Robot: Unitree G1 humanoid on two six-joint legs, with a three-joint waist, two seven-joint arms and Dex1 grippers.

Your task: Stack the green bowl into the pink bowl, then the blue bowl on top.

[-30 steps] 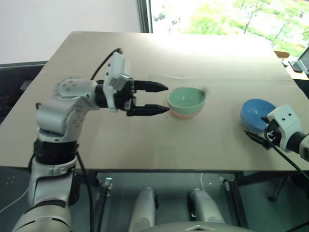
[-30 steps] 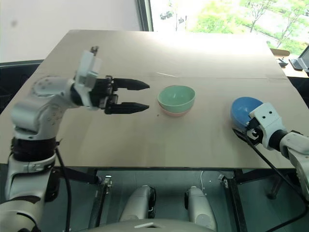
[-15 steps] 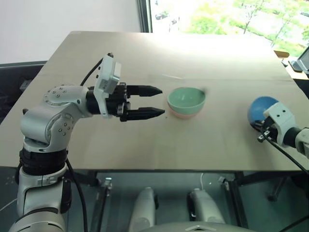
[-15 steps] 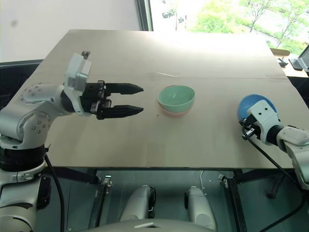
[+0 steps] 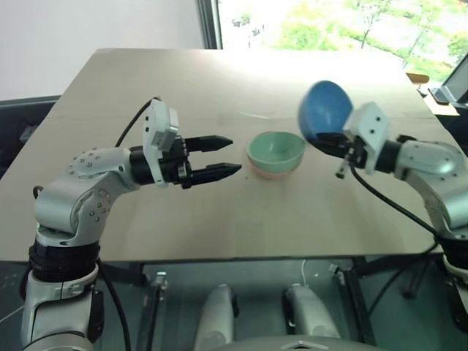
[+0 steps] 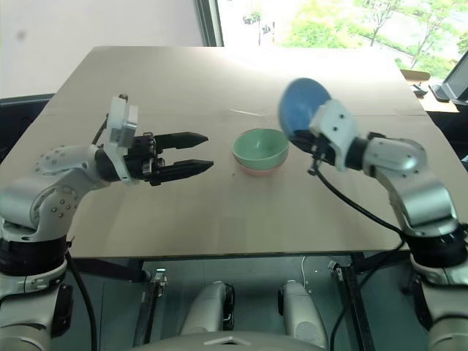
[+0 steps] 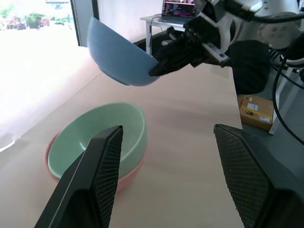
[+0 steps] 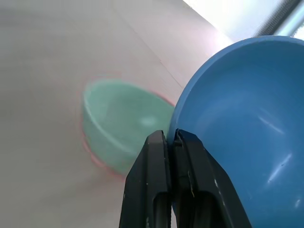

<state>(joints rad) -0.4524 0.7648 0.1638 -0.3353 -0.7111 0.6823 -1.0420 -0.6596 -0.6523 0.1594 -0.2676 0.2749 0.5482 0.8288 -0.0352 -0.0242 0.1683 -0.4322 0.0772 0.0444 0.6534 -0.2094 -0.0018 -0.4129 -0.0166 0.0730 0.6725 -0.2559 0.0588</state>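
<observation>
Green bowl (image 5: 276,150) already sits nested in the pink bowl (image 5: 274,172) mid-table. The right gripper (image 5: 333,142), fingers pinched on its rim, holds the blue bowl (image 5: 324,110) aloft beside the stack. Left gripper (image 5: 219,156) waits, fingers apart. Only the blue bowl's placement remains.

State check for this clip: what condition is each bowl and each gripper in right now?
Mint-green plastic bowl: upright, nested inside the pink one.
Salmon-pink plastic bowl: on the table, under the green bowl.
Sky-blue plastic bowl: lifted off the table, tilted, held by its rim.
Right gripper: shut on the blue bowl's rim.
Left gripper: open, empty, beside the stack.
</observation>
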